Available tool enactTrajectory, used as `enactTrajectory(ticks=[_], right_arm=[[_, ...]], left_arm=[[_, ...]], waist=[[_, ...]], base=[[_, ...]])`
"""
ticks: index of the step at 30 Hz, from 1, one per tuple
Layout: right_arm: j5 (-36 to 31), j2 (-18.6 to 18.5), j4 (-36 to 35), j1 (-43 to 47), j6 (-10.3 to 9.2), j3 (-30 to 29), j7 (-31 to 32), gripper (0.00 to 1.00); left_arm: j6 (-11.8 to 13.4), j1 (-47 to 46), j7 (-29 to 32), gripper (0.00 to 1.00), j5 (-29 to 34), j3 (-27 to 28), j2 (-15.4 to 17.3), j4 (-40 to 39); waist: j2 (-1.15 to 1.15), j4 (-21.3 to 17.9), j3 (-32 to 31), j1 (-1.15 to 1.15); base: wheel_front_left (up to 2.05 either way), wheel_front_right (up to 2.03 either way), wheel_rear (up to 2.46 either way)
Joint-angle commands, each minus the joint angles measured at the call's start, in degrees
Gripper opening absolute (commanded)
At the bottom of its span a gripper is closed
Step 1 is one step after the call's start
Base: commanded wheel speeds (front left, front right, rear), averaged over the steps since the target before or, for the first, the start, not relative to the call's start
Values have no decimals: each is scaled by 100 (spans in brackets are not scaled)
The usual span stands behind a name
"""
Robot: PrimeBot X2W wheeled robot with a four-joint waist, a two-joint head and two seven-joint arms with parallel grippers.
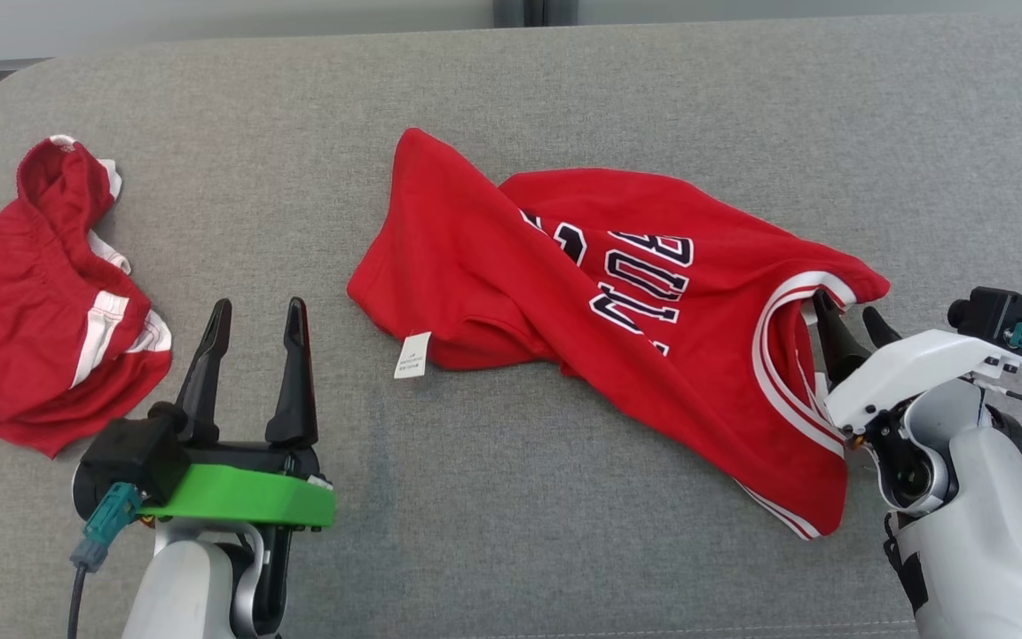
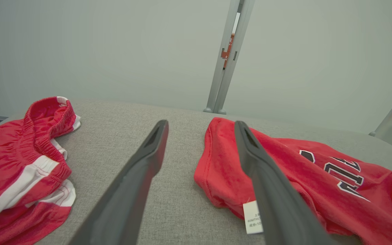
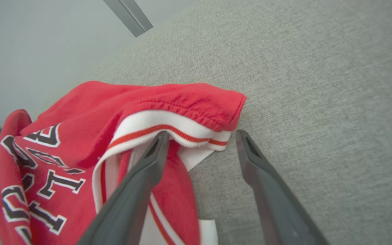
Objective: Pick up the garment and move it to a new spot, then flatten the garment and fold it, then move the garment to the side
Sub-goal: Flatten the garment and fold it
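The garment [image 1: 564,275] is a red jersey with dark lettering and white trim, lying crumpled across the middle of the grey cushion [image 1: 511,497]. A white label [image 1: 412,355] hangs from its near hem. My right gripper [image 1: 852,324] is open at the jersey's trimmed right edge, its left finger lying over the white-and-red trim [image 3: 168,127] and its right finger over bare fabric of the cushion. My left gripper [image 1: 256,324] stands open to the left of the garment [image 2: 284,177], nothing between its fingers, a gap apart from the hem.
Red shorts with white stripes [image 1: 41,293] lie bunched at the cushion's left end, also in the left wrist view [image 2: 22,163]. Bare grey cushion runs along the front and the far right. A pale wall and a metal post [image 2: 225,58] stand behind.
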Motion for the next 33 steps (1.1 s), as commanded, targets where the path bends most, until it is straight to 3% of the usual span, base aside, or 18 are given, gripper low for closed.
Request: enactTrajectory(ticks=[1, 5, 10, 25, 26, 27, 33], right_arm=[[199, -8, -43, -20, -1, 26, 41, 100], [981, -31, -230, 34, -1, 100, 12, 100], [1490, -192, -506, 201, -1, 285, 78, 100], [1525, -469, 102, -468, 0, 523, 231, 100], [1546, -494, 98, -531, 0, 559, 153, 27], [1499, -528, 84, -547, 0, 591, 121, 0], [1120, -746, 80, -699, 0, 675, -248, 0]], left_arm=[[-21, -89, 4, 100, -13, 11, 9, -27], [-21, -114, 4, 100, 34, 5, 8, -41], [-21, -125, 4, 100, 46, -16, 9, -41], [-22, -189, 4, 100, -17, -80, 9, -44], [-22, -181, 4, 100, -33, -67, 9, -47], [-22, -176, 4, 100, -45, -60, 9, -49], [-22, -147, 4, 100, -84, -41, 9, -64]], waist=[[0, -18, 12, 0], [0, -58, 35, 0], [0, -72, 26, 0], [0, 34, 189, 0], [0, 60, 202, 0], [0, 70, 205, 0], [0, 134, 193, 0]], base=[[0, 0, 0], [0, 0, 0], [0, 0, 0], [0, 0, 0], [0, 0, 0], [0, 0, 0], [0, 0, 0]])
